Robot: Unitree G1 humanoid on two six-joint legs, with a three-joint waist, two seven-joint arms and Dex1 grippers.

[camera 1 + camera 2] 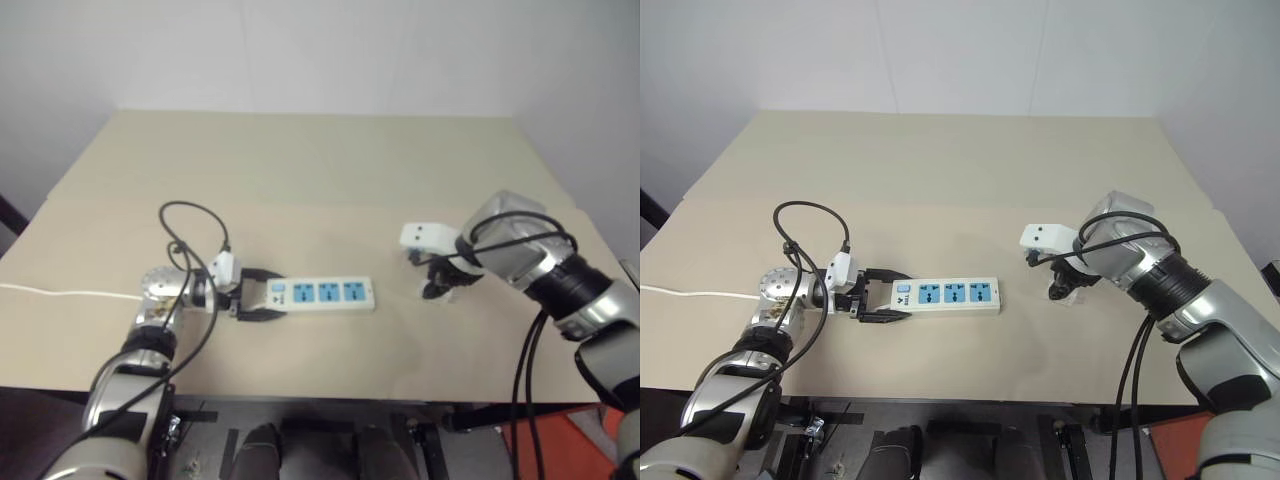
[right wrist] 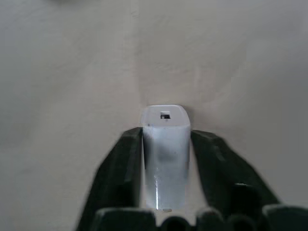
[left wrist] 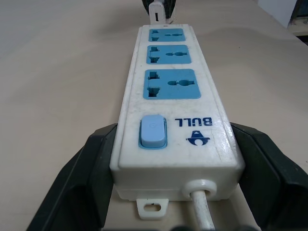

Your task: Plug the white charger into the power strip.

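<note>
The power strip (image 1: 325, 294) lies flat near the front middle of the beige table, its three blue sockets facing up. My left gripper (image 1: 274, 298) is shut on its switch end, a black finger (image 3: 82, 183) pressed to each long side, and the cord leaves between them. To the right, the white charger (image 2: 165, 144) stands on the table, a small rounded block. My right gripper (image 2: 165, 137) points steeply down and is closing on it. The charger (image 1: 1064, 294) sits about a hand's width from the strip's far end.
The strip's thin white cord (image 1: 60, 294) runs off the table's left edge. Black cables loop above my left wrist (image 1: 195, 235). The table's front edge (image 1: 300, 392) lies close below the strip. Bare tabletop (image 1: 320, 170) stretches behind both grippers.
</note>
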